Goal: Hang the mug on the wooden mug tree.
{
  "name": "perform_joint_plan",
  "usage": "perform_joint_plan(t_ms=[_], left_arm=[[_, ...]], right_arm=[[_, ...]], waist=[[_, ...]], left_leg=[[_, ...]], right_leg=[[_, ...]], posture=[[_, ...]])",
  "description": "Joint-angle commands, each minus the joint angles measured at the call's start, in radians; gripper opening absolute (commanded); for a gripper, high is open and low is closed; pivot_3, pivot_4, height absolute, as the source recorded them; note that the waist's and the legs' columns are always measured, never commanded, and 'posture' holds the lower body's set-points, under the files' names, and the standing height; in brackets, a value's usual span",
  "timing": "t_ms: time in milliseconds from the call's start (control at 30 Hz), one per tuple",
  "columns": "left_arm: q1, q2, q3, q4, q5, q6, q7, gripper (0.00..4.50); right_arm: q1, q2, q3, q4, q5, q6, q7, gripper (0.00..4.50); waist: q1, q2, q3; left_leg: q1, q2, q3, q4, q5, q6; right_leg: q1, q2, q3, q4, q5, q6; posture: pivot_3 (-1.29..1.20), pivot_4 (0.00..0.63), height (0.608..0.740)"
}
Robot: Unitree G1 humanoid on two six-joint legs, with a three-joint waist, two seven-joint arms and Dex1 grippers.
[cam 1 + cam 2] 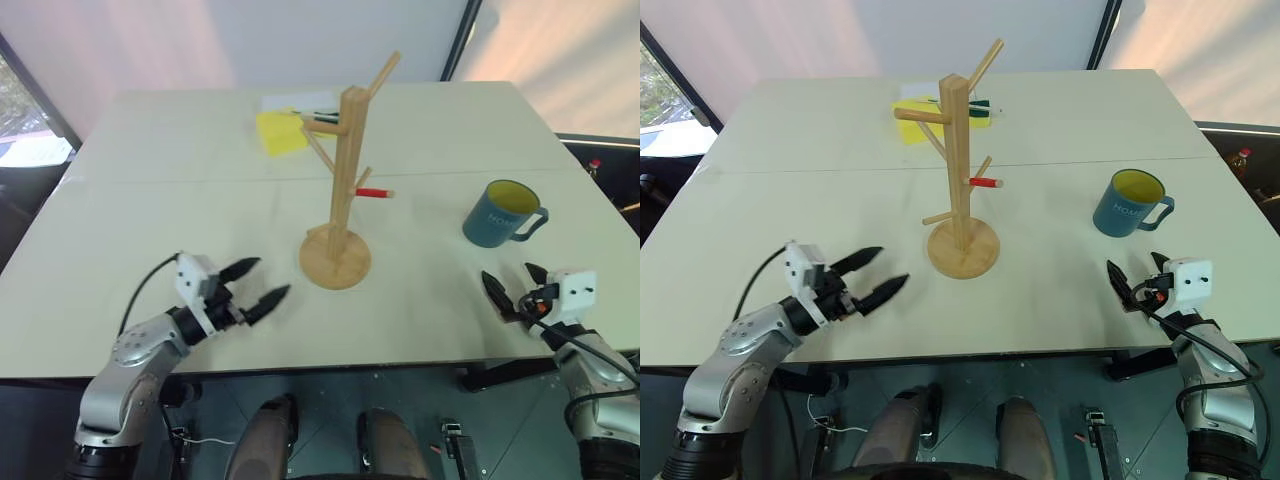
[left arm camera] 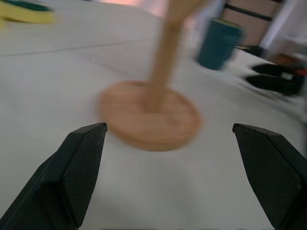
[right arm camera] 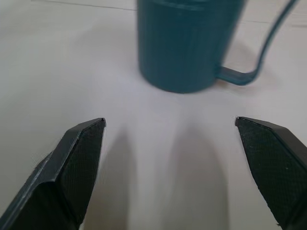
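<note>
Mug (image 1: 501, 214) upright on table (image 1: 150, 230), just ahead of open right claw (image 1: 513, 285).

The tall pale mug tree (image 1: 343, 190) looks like bare, light wood with a matt, smooth finish on its post, pegs and round base. The teal-blue mug with the yellow inside (image 1: 502, 213) looks like glazed ceramic with a soft sheen. The off-white surface (image 1: 180, 230) is smooth and matt. The left claw (image 1: 255, 282) and right claw (image 1: 512, 285) have black fingers that look like plastic; their inner pads (image 3: 81, 163) are finely textured and matt.
</note>
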Motion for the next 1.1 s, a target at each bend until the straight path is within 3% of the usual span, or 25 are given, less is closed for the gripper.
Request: perform_joint_plan(t_ms=[33, 267, 433, 1100], left_arm=[[-0.065, 0.015, -0.077, -0.067, 0.0, 0.021, -0.041, 4.5], [-0.195, 0.001, -0.137, -0.049, 0.03, 0.019, -0.043, 4.5], [-0.208, 0.0, -0.134, -0.042, 0.034, 0.015, -0.045, 4.5], [-0.211, 0.003, -0.115, -0.04, 0.036, 0.007, -0.046, 4.5]], right_arm=[[-0.043, -0.007, -0.046, 0.019, -0.023, -0.017, -0.072, 4.48], [-0.179, -0.023, -0.038, 0.119, -0.09, -0.014, -0.196, 4.48], [-0.278, -0.035, -0.038, 0.204, -0.117, -0.002, -0.261, 4.48], [-0.485, -0.072, -0.007, 0.513, -0.14, -0.067, -0.188, 4.48]], waist=[[0.0, 0.0, 0.0], [-0.002, 0.002, -0.001], [-0.002, 0.002, -0.001], [-0.01, 0.003, -0.001]], left_leg=[[0.0, 0.0, 0.0, 0.0, 0.0, 0.0], [0.0, 0.0, 0.0, 0.001, 0.001, 0.002], [0.0, -0.001, 0.0, 0.0, 0.002, 0.003], [0.001, -0.001, 0.0, 0.001, 0.003, 0.004]], right_leg=[[0.0, 0.0, 0.0, 0.0, 0.0, 0.0], [0.0, 0.002, -0.001, 0.001, 0.0, 0.0], [0.0, 0.003, -0.001, 0.001, 0.0, 0.0], [0.001, 0.004, -0.002, 0.002, 0.0, 0.001]], posture=[[0.0, 0.15, 0.74], [0.0, 0.15, 0.74], [0.0, 0.15, 0.74], [0.0, 0.15, 0.74]])
